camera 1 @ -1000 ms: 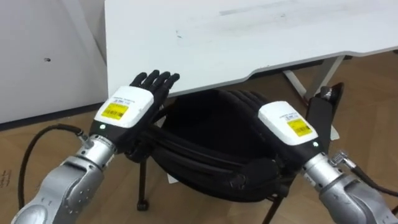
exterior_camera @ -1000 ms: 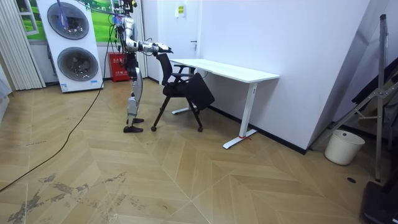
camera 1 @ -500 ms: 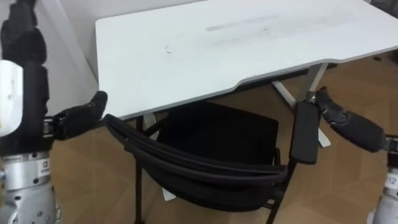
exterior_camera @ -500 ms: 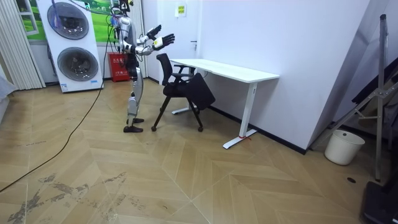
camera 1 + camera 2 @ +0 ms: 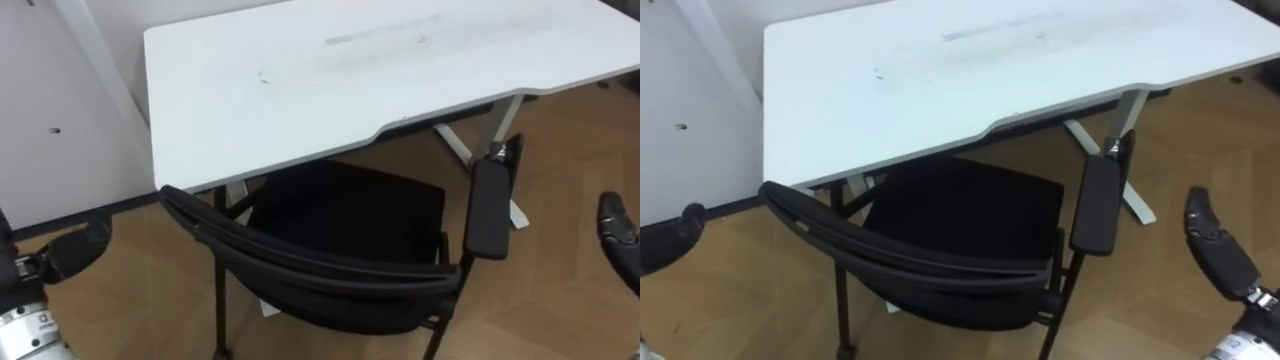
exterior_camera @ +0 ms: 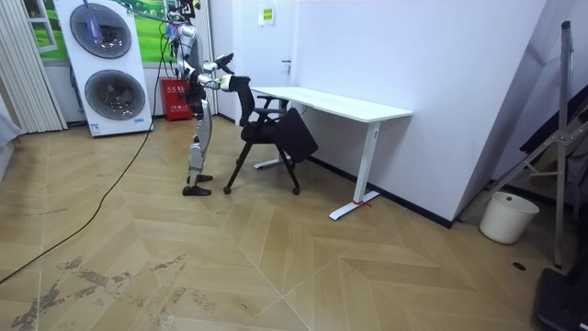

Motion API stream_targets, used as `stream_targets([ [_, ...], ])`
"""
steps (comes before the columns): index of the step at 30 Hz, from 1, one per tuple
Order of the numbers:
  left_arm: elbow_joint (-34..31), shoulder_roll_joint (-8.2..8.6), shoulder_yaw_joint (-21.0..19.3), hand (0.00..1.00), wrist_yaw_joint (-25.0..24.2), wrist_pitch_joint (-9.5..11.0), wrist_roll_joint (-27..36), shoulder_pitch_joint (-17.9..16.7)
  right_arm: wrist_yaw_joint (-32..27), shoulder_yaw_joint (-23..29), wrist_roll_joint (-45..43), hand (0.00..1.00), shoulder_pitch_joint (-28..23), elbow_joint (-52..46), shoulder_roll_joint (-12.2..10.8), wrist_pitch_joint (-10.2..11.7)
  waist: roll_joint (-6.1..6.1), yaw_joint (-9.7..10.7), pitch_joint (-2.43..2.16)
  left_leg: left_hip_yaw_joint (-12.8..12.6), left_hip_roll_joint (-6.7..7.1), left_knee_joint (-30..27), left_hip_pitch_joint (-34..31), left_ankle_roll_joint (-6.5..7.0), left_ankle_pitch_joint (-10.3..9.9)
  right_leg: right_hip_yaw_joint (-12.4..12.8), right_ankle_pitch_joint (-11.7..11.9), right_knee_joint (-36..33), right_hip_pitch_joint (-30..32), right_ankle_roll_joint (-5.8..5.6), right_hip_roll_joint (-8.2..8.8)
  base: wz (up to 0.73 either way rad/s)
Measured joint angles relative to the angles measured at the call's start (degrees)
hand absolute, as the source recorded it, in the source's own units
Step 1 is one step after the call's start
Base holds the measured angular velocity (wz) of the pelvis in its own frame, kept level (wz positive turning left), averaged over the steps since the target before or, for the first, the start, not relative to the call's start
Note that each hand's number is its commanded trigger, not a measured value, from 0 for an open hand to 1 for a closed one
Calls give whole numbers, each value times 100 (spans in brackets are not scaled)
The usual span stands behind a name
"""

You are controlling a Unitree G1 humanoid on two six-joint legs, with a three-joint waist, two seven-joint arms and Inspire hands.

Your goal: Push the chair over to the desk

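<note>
Armrest [image 5: 490, 210] risking catching table [image 5: 300, 90] if chair [image 5: 340, 215] skews; left robot hand [image 5: 70, 252], right robot hand [image 5: 1215, 248] hovering open, empty.

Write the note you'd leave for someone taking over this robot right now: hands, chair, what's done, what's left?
Left hand: low at the left, off the chair.
Right hand: open, at the right, clear of the armrest, holding nothing.
Chair: front of the seat under the white desk. The backrest faces the robot, which stands just behind it.
Done: the chair looks partly tucked in.
Left: probably one more push on the backrest if it should go deeper. Neither hand touches it now.
</note>
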State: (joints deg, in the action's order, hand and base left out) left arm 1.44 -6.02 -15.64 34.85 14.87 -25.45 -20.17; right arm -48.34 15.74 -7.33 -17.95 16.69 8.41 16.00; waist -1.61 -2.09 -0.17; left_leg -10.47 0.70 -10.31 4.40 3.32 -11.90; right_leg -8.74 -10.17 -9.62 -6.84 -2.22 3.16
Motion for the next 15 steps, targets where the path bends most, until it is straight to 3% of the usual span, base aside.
stream_targets([
  [7,1409,2,275,0,234,-190,109,-237,-48,-104,1073,0,26,1654,-30,-242,18,45,8,-8,2,95,14,-1,-1,12,0,2,-4,0,-13,-1],
  [13,3021,8,539,0,218,-287,111,-252,575,-235,1443,0,77,3625,-29,-376,100,57,12,21,4,114,4,0,-11,-16,0,12,-16,0,-16,3],
  [15,3642,9,721,0,184,-393,156,-304,1004,-455,1632,0,146,4193,-34,-581,117,46,15,16,4,128,23,-2,-15,-16,-1,16,-15,-1,-14,-4],
])
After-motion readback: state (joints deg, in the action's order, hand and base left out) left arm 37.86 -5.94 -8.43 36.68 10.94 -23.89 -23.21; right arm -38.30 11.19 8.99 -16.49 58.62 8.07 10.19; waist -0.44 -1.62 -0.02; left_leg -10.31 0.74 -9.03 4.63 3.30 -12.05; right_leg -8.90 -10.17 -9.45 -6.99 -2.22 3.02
